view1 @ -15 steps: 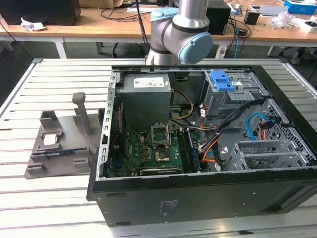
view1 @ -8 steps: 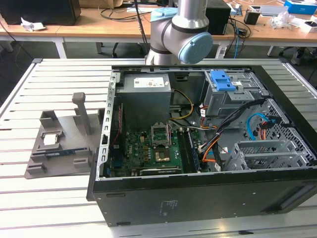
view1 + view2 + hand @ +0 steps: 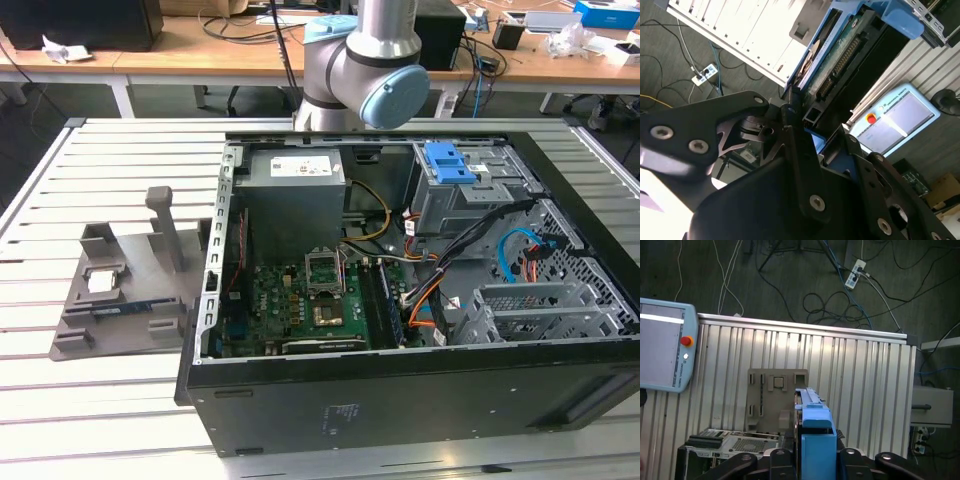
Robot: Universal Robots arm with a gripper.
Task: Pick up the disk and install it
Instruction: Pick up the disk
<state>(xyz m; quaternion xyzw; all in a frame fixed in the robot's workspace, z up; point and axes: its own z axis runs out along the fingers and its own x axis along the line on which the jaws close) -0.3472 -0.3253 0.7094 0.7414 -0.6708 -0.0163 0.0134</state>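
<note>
A: Where is the disk [image 3: 816,427] with the blue frame?
B: Pinched tight in the hand [image 3: 815,456], up above the slatted surface [image 3: 870,380], with the grey tray [image 3: 772,395] and open computer case [image 3: 722,445] below

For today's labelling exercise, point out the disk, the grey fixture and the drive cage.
disk [image 3: 817,445]: first wrist view, blue carrier.
grey fixture [image 3: 771,404]: first wrist view, flat top.
drive cage [image 3: 449,162]: exterior view, blue top.

Open black metal computer case [image 3: 400,410] laid on a ribbed silver aluminium desk [image 3: 100,160].
A grey plastic fixture tray [image 3: 120,300] is set just beside it.
</note>
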